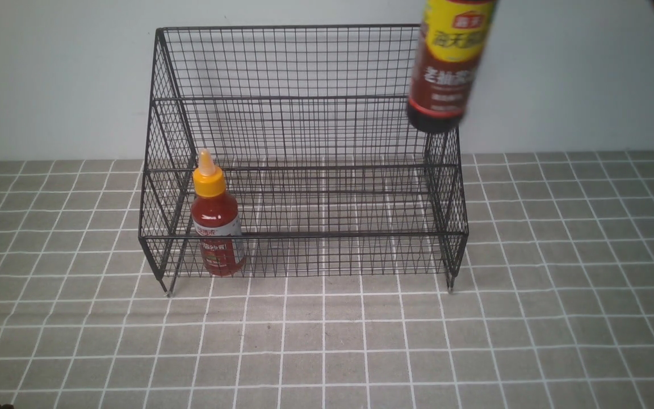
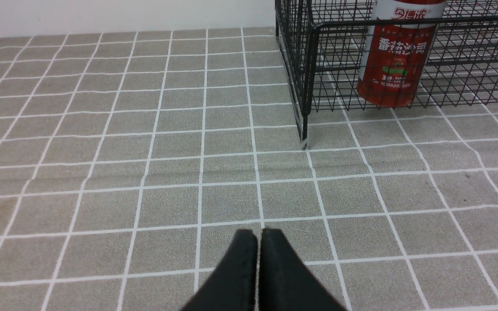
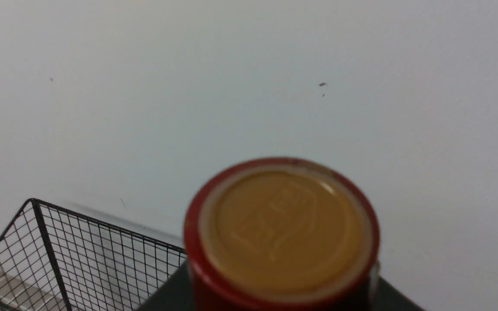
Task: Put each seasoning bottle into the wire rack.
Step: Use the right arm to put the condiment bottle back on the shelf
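Orange-and-red-capped soy-sauce bottle [image 1: 451, 62]: pinched by the right gripper [image 3: 281, 298], its fingers on either side of it just below the cap.
Bottle's pose: tilted, base lower than its neck, hanging in the air; in the front view it overlaps the upper right corner of the rack, its top out of the picture.
Label: yellow and red with white characters over dark brown, a red band near the black-looking base.
Left gripper [image 2: 257, 268]: fingertips pressed together, nothing between them, over the tiled surface.
Black wire-mesh rack [image 1: 304, 234]: standing on short legs against the pale wall, sides sloping, back tall.
Red squeeze bottle [image 1: 217, 227]: inside the rack at its left end, nearly upright with a slight lean, behind the low front mesh, yellow nozzle cap up.
Tiled surface [image 1: 327, 341]: grey with white grid lines, beneath the rack.
Wall [image 1: 560, 79]: pale and plain, with small dark specks in the right wrist view.
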